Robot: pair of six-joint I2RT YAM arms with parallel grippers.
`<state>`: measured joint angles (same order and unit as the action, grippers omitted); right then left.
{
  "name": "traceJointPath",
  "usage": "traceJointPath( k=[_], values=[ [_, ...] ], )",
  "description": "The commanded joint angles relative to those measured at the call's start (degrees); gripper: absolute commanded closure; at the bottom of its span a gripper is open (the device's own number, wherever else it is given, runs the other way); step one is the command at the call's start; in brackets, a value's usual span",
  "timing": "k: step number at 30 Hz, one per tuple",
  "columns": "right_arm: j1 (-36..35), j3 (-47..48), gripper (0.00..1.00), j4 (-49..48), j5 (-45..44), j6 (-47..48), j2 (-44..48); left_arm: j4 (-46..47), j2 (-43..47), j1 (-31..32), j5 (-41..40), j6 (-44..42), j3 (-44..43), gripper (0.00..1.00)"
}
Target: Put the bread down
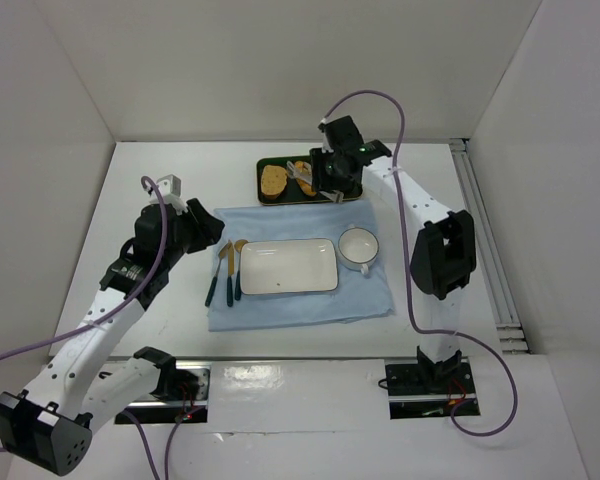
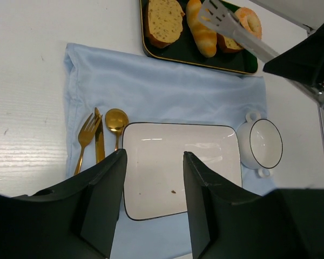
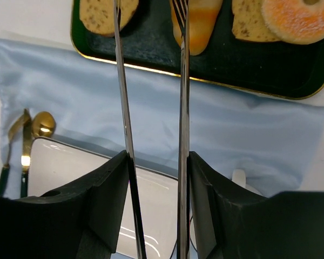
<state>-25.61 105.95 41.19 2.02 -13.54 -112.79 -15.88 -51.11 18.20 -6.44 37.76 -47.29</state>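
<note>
The bread (image 1: 302, 176) is a golden roll lying in the dark green tray (image 1: 280, 200) between a toast slice (image 1: 273, 181) and a doughnut. It also shows in the left wrist view (image 2: 201, 28) and the right wrist view (image 3: 201, 24). My right gripper (image 1: 337, 186) (image 3: 158, 156) is shut on metal tongs (image 3: 181, 81), whose arms stand apart. One tong tip hangs over the roll's left side, the other over the toast's edge. The tongs are not closed on the roll. My left gripper (image 1: 212, 232) (image 2: 154, 154) is open and empty to the left of the white plate (image 2: 178, 140).
A blue cloth (image 1: 300, 305) carries the rectangular plate (image 1: 288, 266), a white handled bowl (image 1: 359, 247) on its right and gold cutlery (image 1: 225, 272) on its left. The doughnut (image 3: 299, 19) lies on a second toast at the tray's right. White walls enclose the table.
</note>
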Motion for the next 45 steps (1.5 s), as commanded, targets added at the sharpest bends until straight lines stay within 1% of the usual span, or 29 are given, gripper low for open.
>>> traceJointPath(
  k=[1, 4, 10, 15, 19, 26, 32, 40, 45],
  values=[
    [-1.82, 0.04, 0.47, -2.17, -3.43, 2.55, -0.84, 2.34, 1.1, 0.26, -1.12, 0.12, 0.27, 0.41],
    [-2.43, 0.57, 0.47, -2.78, -6.31, 3.08, -2.34, 2.34, 1.1, 0.26, -1.12, 0.12, 0.27, 0.41],
    [-2.96, 1.63, 0.47, -2.78, -10.45, 3.6, -2.34, 1.82, 1.1, 0.26, -1.65, 0.12, 0.27, 0.41],
    [-2.96, 4.43, 0.47, 0.11, -11.68, 3.61, -1.73, 1.82, 0.58, 0.26, -1.65, 0.12, -0.26, 0.4],
    [-2.96, 4.44, 0.47, 0.12, -12.74, 3.61, -1.11, 1.82, 0.05, 0.26, -1.65, 0.12, -0.26, 0.4],
    [-2.96, 0.67, 0.47, -0.41, -15.29, 4.13, -0.41, 1.82, 0.05, 0.26, -1.65, 0.12, -0.26, 0.4],
    [-2.44, -5.05, 0.47, -5.06, -16.79, 4.66, 0.73, 1.29, 0.05, 0.26, -1.65, 0.12, -0.26, 0.4],
    [-1.9, -4.53, 0.47, -5.59, -17.31, 5.19, -1.38, 0.76, 0.05, 0.26, -1.65, 0.65, -0.26, 0.4],
    [-1.38, -4.0, 0.44, -4.28, -15.21, 4.14, -2.43, 0.76, 0.05, 0.26, -1.65, 0.65, -0.26, 0.4]
  ],
)
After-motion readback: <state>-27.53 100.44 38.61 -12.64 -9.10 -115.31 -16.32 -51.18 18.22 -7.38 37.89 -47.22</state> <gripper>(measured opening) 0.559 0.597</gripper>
